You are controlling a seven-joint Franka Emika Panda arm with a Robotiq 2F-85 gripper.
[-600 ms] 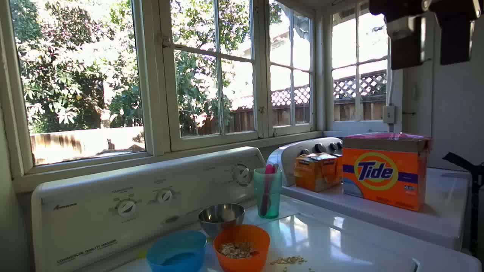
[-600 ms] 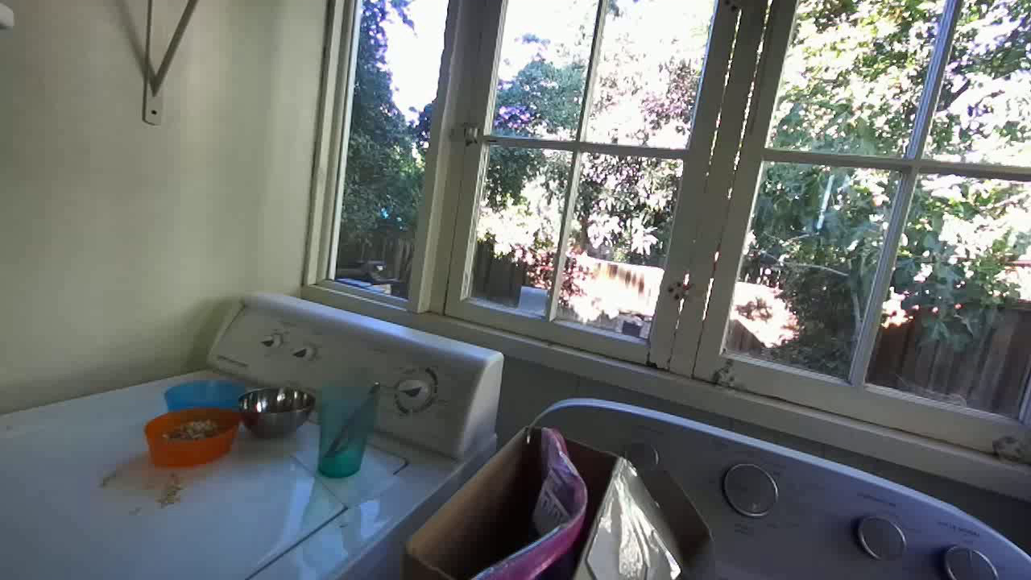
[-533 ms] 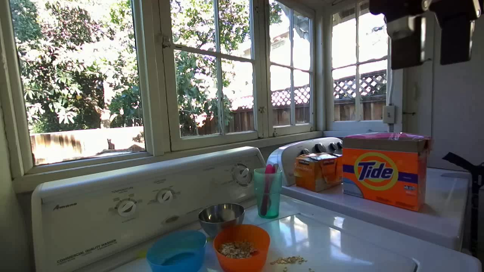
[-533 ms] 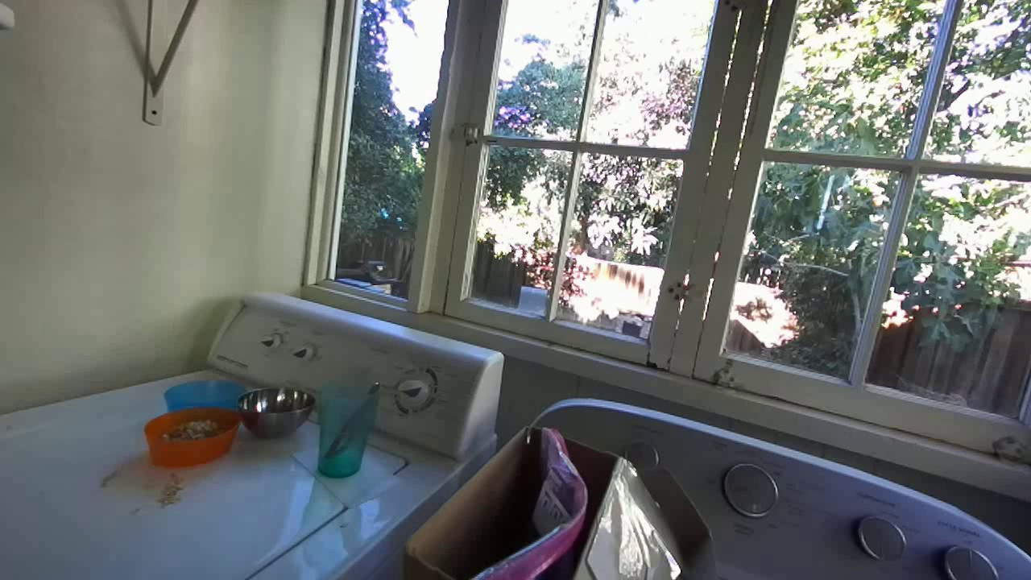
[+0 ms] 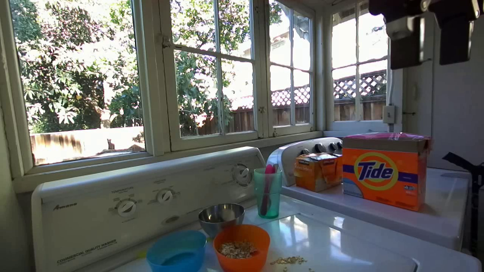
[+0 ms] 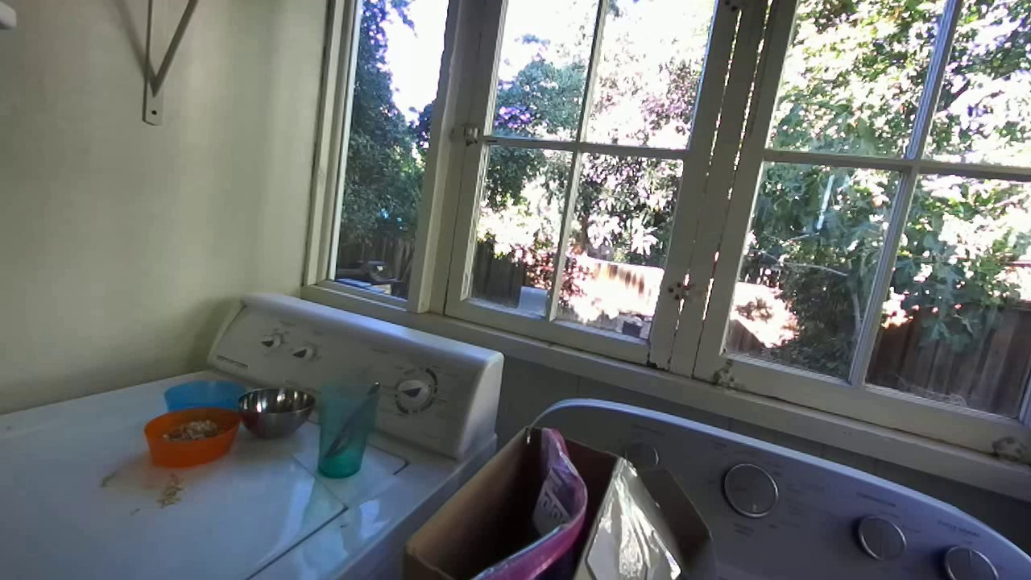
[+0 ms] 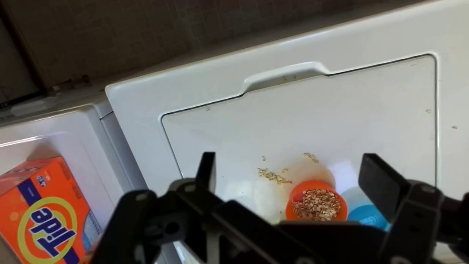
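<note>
Orange plastic, by its look, makes up the thing nearest below me: the orange bowl [image 5: 242, 263], upright on the white washer lid [image 7: 329, 110] and well apart from my claw [image 7: 293, 176]. Inside it sits a good heap of pale flakes [image 7: 317, 205], rolled oats as I judge them. My fingers [image 7: 381, 183] are spread wide with nothing between them; they hang high above the lid, touching nothing that I can see.

How far along does this look? Done, as I read it: most of the flakes lie in the orange bowl. Left outside: some loose flakes [image 5: 289, 260] just beside it, to the right in an exterior view, plus single bits [image 7: 207, 109] scattered farther off. No bowl is lifted or in my grip, so I count no handling as under way.

Farther out, the blue bowl [image 5: 176, 251] stands just left of the orange one there; my claw partly covers it in the wrist view, so whether it holds anything I can't be sure. The steel bowl [image 5: 211, 226] sits on the far side, near the control panel [image 5: 94, 223]. To its right stands the green cup [image 5: 275, 198] with a pink-handled utensil [image 5: 269, 169] leaning inside. Well to the right, on the neighbouring machine [image 5: 446, 196], are the Tide box [image 5: 383, 173] and a smaller carton [image 5: 317, 172].
</note>
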